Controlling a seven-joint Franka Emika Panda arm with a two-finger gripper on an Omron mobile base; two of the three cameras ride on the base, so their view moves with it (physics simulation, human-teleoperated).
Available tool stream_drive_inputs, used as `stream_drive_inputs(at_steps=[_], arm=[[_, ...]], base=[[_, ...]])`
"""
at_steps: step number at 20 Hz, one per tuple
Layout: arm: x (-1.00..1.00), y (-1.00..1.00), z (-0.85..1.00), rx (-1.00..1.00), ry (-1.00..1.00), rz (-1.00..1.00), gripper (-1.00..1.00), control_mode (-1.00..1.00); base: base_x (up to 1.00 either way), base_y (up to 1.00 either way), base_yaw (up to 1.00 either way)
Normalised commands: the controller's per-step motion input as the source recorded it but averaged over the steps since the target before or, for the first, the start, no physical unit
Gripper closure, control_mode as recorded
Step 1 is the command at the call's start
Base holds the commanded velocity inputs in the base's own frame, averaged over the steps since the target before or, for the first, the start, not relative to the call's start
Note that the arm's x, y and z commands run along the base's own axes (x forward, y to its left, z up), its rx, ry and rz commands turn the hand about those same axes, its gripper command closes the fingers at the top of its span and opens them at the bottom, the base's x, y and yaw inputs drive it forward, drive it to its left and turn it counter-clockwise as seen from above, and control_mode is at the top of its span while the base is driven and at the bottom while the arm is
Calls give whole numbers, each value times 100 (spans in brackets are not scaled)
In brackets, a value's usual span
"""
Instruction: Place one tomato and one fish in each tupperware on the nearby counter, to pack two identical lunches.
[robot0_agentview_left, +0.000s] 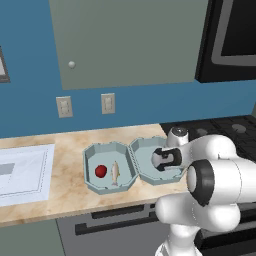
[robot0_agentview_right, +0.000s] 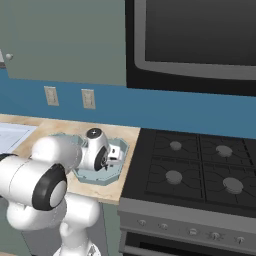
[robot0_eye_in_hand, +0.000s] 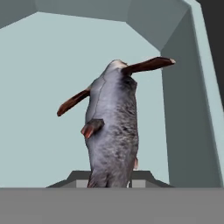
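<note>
Two teal-grey tupperware sit side by side on the beige counter (robot0_agentview_left: 67, 187). The left tupperware (robot0_agentview_left: 90, 156) holds a red tomato (robot0_agentview_left: 101, 171) and a slim pale fish (robot0_agentview_left: 115, 173). My gripper (robot0_eye_in_hand: 112, 179) hangs over the right tupperware (robot0_agentview_left: 143, 149), shut on a second fish (robot0_eye_in_hand: 113, 127). In the hand view that fish is grey with reddish-brown fins and points toward the container's pale floor (robot0_eye_in_hand: 43, 96). From the right base view my hand (robot0_agentview_right: 113, 153) is low inside that container (robot0_agentview_right: 108, 178). My arm hides most of its inside.
A white sink (robot0_agentview_left: 25, 172) lies at the counter's left end. The black gas stove (robot0_agentview_right: 200, 167) borders the right tupperware, with a dark microwave (robot0_agentview_right: 200, 35) above it. Two wall outlets (robot0_agentview_left: 107, 103) sit on the blue wall behind.
</note>
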Motion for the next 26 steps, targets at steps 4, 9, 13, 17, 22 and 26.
stream_drive_inputs(at_steps=[4, 9, 13, 17, 22, 26], arm=[[16, -12, -10, 0, 3, 0, -100, -100], [2, -1, -18, 0, 3, -1, -100, -100], [2, 0, -4, 0, 1, -4, -100, -100], [0, 0, 26, 0, 0, -8, -100, -100], [-23, 0, 78, 0, 0, -9, -100, -100], [-59, 0, 80, 0, 0, -8, -100, -100]], base=[[0, 0, 0], [0, 0, 0], [0, 0, 0], [0, 0, 0], [0, 0, 0], [0, 0, 0]])
